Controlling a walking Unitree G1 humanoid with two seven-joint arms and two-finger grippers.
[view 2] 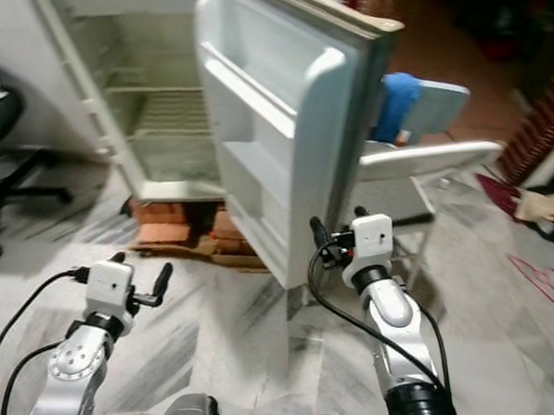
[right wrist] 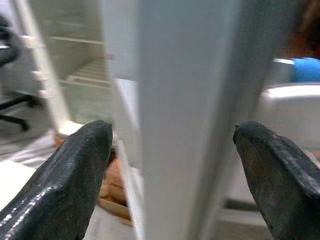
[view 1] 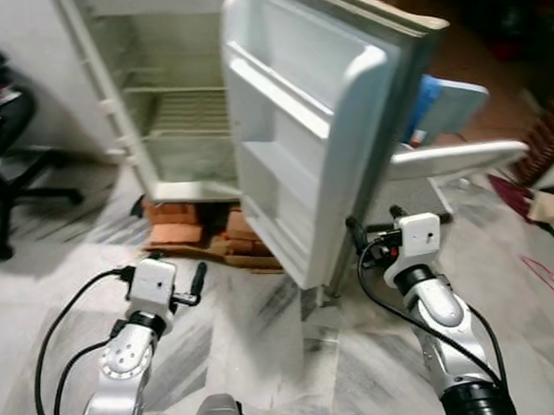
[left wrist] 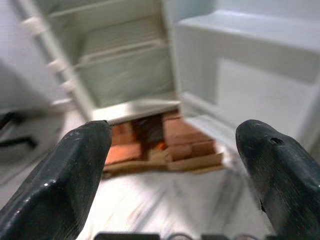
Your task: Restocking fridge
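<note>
The fridge (view 1: pixel 174 111) is seen standing open on a low stack of bricks (view 1: pixel 209 231), its wire shelves bare, and its door (view 1: pixel 301 141) is swung out toward the robot so that the door's free edge lies directly ahead of the right gripper (right wrist: pixel 172 170). That gripper is held spread wide, one finger to either side of the door edge, with nothing grasped; the left gripper (left wrist: pixel 175 170) is likewise spread wide and empty, aimed at the fridge's lower compartment and the bricks beneath. No item to be stocked can be made out in either gripper. A risk is judged to lie in the door: if it were pushed or clamped off-centre, it could swing, and the cabinet, raised on loose bricks, might be rocked. A slip could also be caused by the polished marble floor (view 1: pixel 265 338). Around the fridge, an office chair (view 1: pixel 6 175) is seen to the left, and a white chair with something blue (view 1: pixel 429 102) on it behind the door.
</note>
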